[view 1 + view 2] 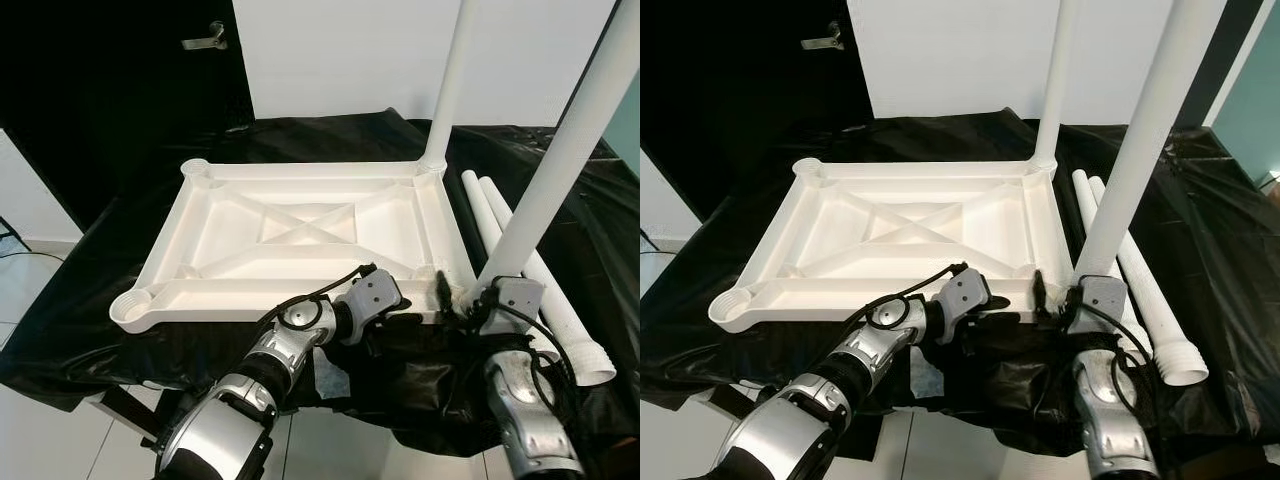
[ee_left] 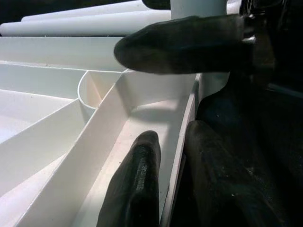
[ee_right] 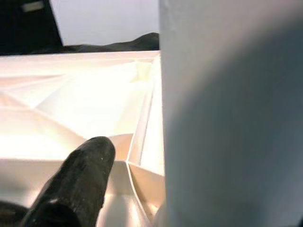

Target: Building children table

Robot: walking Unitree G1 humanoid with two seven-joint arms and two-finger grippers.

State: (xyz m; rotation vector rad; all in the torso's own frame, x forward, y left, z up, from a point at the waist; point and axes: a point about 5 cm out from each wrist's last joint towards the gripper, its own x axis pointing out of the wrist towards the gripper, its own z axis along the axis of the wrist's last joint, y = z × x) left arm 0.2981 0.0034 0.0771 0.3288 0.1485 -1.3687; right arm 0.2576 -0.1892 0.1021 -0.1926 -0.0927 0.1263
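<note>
The white table top (image 1: 300, 172) lies upside down on a black cloth. One white leg (image 1: 452, 80) stands in its far right corner and another white leg (image 1: 560, 160) in its near right corner. My left gripper (image 2: 173, 133) is at the near rim, one finger inside the rim wall and one outside, open around it. My right gripper (image 1: 468, 295) is at the foot of the near right leg. Its visible finger (image 3: 80, 179) stands a little apart from the leg, and the other finger is hidden behind it.
Two loose white legs (image 1: 500, 215) lie on the cloth to the right of the table top. Round sockets show at its near left corner (image 1: 133, 305) and far left corner (image 1: 195, 168). The black cloth (image 1: 90, 290) hangs over the front edge. A dark door (image 1: 120, 70) stands at the back left.
</note>
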